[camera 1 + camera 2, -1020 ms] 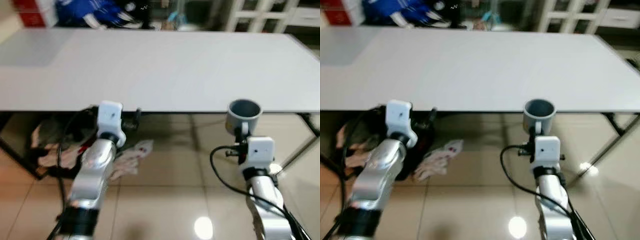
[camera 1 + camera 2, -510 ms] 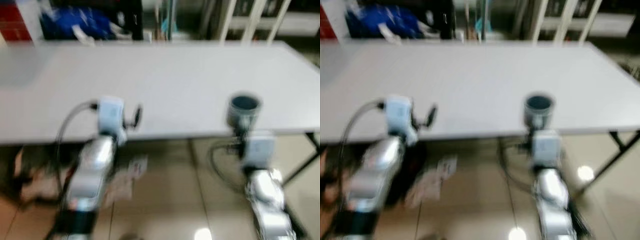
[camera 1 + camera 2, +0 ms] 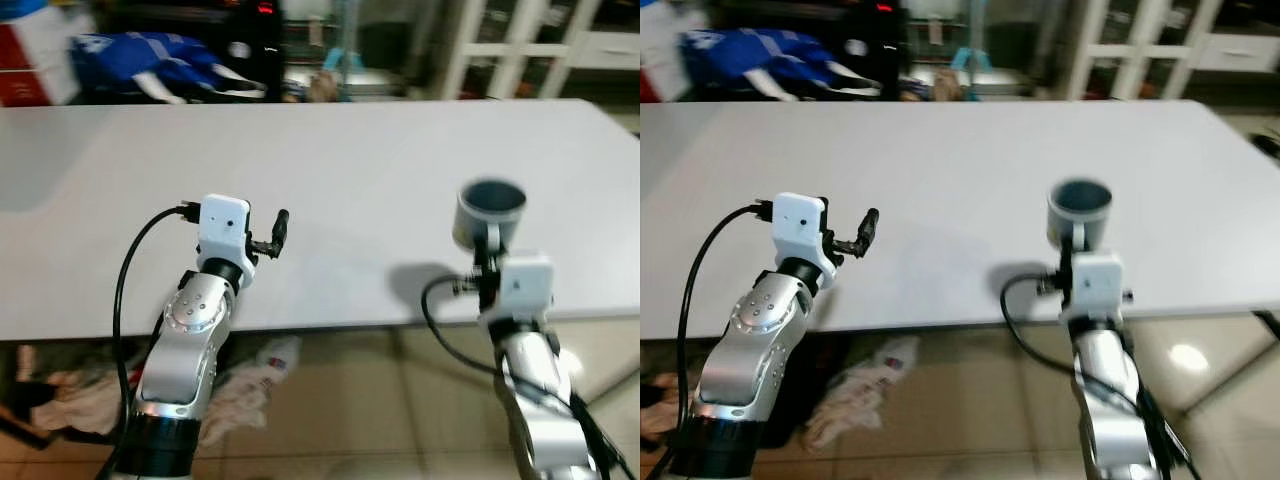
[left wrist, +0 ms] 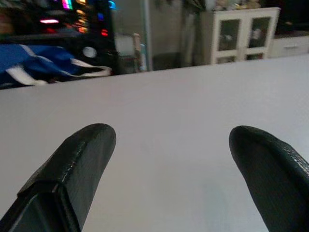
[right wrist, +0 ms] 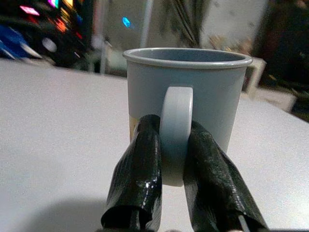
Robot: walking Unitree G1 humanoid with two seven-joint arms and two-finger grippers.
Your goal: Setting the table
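The right gripper (image 5: 175, 181) holds a grey-blue mug (image 5: 188, 96) by its handle (image 5: 176, 130) — the two black fingers (image 5: 137, 179) are pressed against the handle from both sides, and the mug stands upright with its open mouth up. In the head views the mug (image 3: 489, 212) is above the near right part of the white table (image 3: 330, 170), a little inside the front edge, and a dark shadow lies on the table surface just beside it; the pictures do not show clearly whether its base touches the table or hangs just above it. The left gripper (image 4: 176, 166) is held over the near left part of the table with nothing in it — its fingers (image 4: 82, 159) are spread well apart and the bare white surface is seen between them. Behind the far edge of the table there are a blue bag (image 3: 150, 60) on the left and white cabinets (image 3: 540, 45) on the right. On the tiled floor under the table lies some crumpled cloth (image 3: 245, 385).
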